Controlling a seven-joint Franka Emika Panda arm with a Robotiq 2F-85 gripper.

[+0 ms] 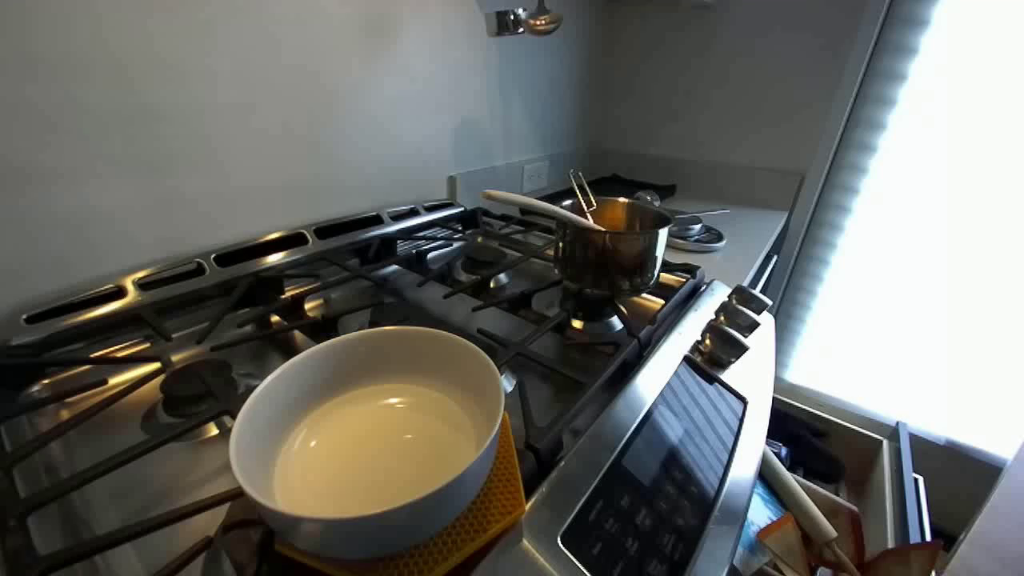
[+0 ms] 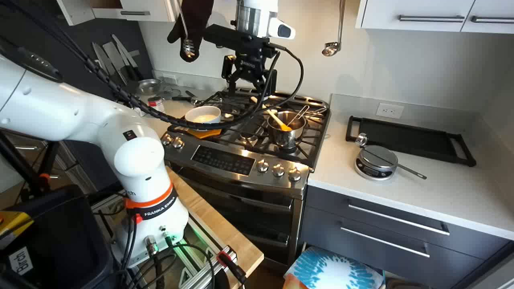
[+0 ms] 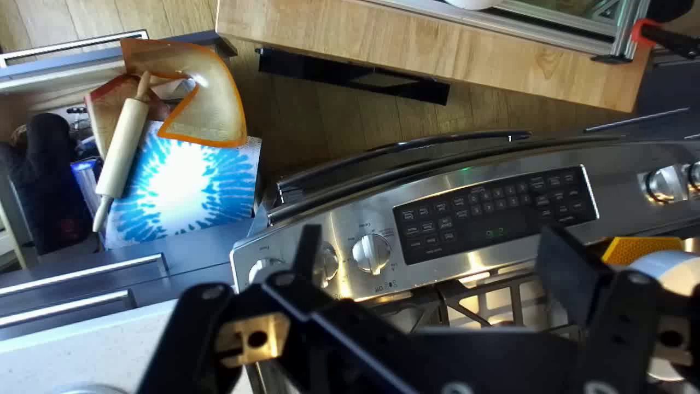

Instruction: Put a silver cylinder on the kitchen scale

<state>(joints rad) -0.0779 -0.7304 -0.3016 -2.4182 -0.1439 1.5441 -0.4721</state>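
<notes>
The kitchen scale (image 2: 367, 173) is round and stands on the white counter right of the stove. It also shows in an exterior view (image 1: 706, 242), behind the pot. A long thin handle (image 2: 407, 169) lies across its top. A shiny round piece (image 2: 361, 139) sits at the handle's far end, behind the scale; I cannot tell whether they are joined. I cannot make out a separate silver cylinder. My gripper (image 2: 251, 92) hangs pointing down above the stove, apart from everything. In the wrist view the gripper (image 3: 432, 243) is open, its fingers wide apart, with nothing between them.
A steel pot (image 2: 286, 134) with utensils and a white bowl (image 2: 203, 115) stand on the stove (image 2: 257, 152). A black tray (image 2: 411, 138) lies behind the scale. A ladle (image 2: 331, 49) hangs on the wall. An open drawer (image 3: 71, 82) holds a rolling pin (image 3: 123, 148).
</notes>
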